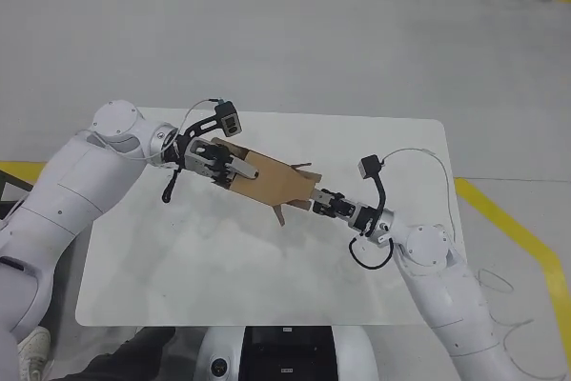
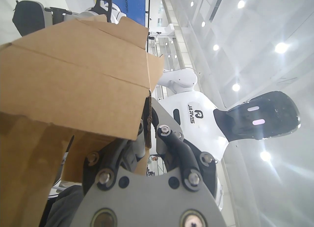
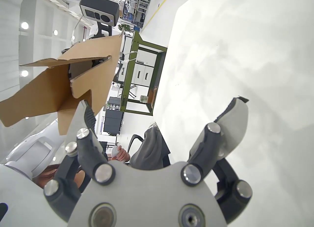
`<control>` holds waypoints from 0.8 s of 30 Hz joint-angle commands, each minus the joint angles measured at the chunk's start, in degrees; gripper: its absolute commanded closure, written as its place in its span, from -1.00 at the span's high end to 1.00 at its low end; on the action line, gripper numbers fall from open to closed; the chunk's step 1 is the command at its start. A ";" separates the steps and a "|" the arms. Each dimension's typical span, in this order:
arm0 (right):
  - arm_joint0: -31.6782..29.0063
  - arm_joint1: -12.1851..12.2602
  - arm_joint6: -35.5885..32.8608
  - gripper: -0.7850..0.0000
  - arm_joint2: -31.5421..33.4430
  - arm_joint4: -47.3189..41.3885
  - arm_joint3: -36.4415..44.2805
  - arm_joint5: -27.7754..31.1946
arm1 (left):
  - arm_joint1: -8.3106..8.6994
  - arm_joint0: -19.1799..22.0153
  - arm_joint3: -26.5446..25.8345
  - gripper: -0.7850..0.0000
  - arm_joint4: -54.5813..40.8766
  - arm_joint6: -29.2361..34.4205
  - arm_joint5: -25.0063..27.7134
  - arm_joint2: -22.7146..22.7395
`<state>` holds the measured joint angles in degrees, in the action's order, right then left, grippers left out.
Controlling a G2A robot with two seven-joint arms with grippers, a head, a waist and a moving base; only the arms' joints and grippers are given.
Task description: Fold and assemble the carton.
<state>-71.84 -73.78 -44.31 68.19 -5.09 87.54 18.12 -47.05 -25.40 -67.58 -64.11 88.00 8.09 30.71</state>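
Fingers of the left gripper (image 1: 241, 170) clamp the brown corrugated carton (image 1: 275, 181) over the white bench (image 1: 218, 276), while the right gripper (image 1: 317, 201) is splayed wide at its flaps.

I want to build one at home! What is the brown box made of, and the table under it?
The carton looks like corrugated cardboard: matte brown, with crease lines and a wavy layer at its cut edge. The table is smooth and white, perhaps laminate or painted board; I cannot tell which.
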 commanded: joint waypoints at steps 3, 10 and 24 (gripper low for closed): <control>-0.44 0.36 -2.89 1.00 1.04 -3.72 0.50 0.48 | -0.03 -1.62 0.18 -1.00 -0.73 -1.22 -1.44 0.78; -0.37 0.95 -5.21 1.00 1.77 -3.64 -1.48 1.50 | -0.77 -3.02 1.02 -1.00 -4.96 0.00 -3.44 2.26; 2.17 0.47 -4.70 1.00 -2.44 -6.32 -5.98 3.61 | -2.97 -2.05 1.36 -1.00 -6.68 0.00 -4.66 -0.65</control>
<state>-69.75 -73.28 -49.21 65.82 -10.99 81.71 21.54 -49.93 -27.48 -66.29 -70.73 88.00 3.39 30.23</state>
